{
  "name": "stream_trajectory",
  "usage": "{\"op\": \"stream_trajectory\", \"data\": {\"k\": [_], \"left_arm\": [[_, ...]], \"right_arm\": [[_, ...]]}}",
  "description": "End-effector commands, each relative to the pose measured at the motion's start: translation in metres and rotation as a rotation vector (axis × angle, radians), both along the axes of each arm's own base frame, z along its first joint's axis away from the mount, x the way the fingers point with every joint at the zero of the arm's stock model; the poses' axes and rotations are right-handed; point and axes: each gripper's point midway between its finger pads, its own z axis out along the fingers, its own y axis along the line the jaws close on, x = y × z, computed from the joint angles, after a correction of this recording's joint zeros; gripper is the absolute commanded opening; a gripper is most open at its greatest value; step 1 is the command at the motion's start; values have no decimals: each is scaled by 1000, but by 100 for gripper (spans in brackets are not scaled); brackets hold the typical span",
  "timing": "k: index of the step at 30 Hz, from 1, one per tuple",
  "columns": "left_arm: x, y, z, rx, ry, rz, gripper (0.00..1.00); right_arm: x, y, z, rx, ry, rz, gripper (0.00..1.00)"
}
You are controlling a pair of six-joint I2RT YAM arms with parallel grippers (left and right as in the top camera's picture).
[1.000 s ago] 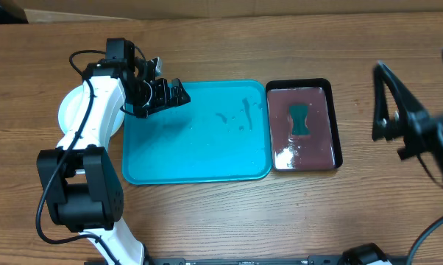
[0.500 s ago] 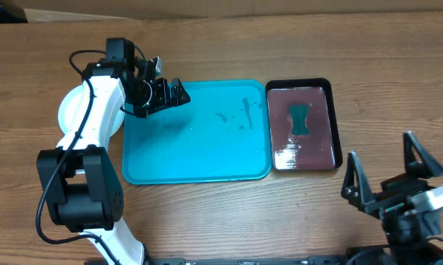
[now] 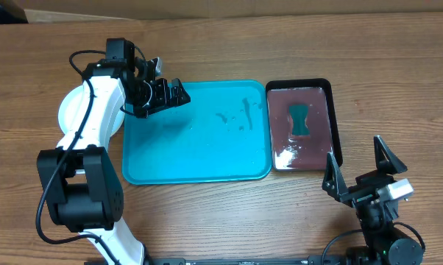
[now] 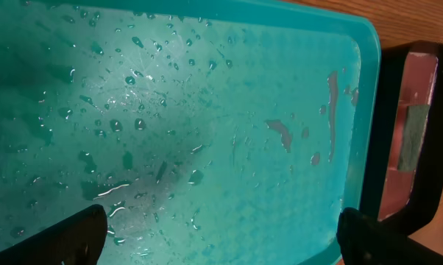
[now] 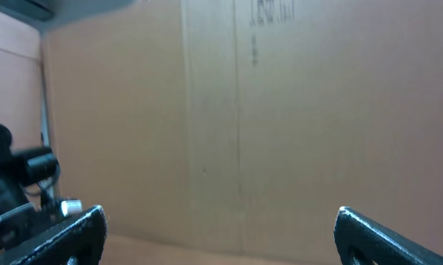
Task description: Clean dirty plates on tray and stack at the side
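In the middle of the table (image 3: 207, 221), the tray (image 3: 199, 165) lies flat with its long axis running left to right, one short end towards each arm. It's bare and wet: the left wrist view shows water drops (image 4: 137, 124) all over the floor of it, and a few red-brown streaks (image 3: 243, 112) sit towards its far right part.

Over the tray's far left corner hangs the left gripper (image 3: 179, 91), pointing along that long axis towards the right. Its jaws are spread wide with nothing between them, just wet turquoise below.

Off the left short end, on the wood, there are the plates (image 3: 68, 110), a pale round shape tucked half under the left arm. How many lie there I cannot tell.

Just beside the tray's right end sits the black tray (image 3: 336, 125), its long axis front to back, square to the blue one. It holds reddish water and a dark teal sponge (image 3: 301, 120).

Down at the near right edge, its left finger overlapping the black tray's near right corner in the overhead view, the right gripper (image 3: 356, 165) points upward with its jaws fully parted and holding nothing. Its own camera sees a cardboard wall (image 5: 280, 118) and part of a black robot arm at the left.
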Motion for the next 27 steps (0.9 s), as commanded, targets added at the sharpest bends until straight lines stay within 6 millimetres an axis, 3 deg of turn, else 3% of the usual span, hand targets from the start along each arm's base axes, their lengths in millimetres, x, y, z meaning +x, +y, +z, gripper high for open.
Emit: {"op": "stream_trajectory", "data": {"k": [1,4,10,27], "left_arm": [[2,-3,5,-7,-26,-32,100],[2,-3,5,-7,-26,-32,100],[2,-3,5,-7,-26,-31,100],[2,-3,5,-7,-26,-31,100]], "right_arm": [[8,-11,-16,17,63,-63,100],[17,-16,-38,21,162,-95,100],[28,-24,-112,1,468,-147,100],[29,-31,-112,-30,457,-197,100]]}}
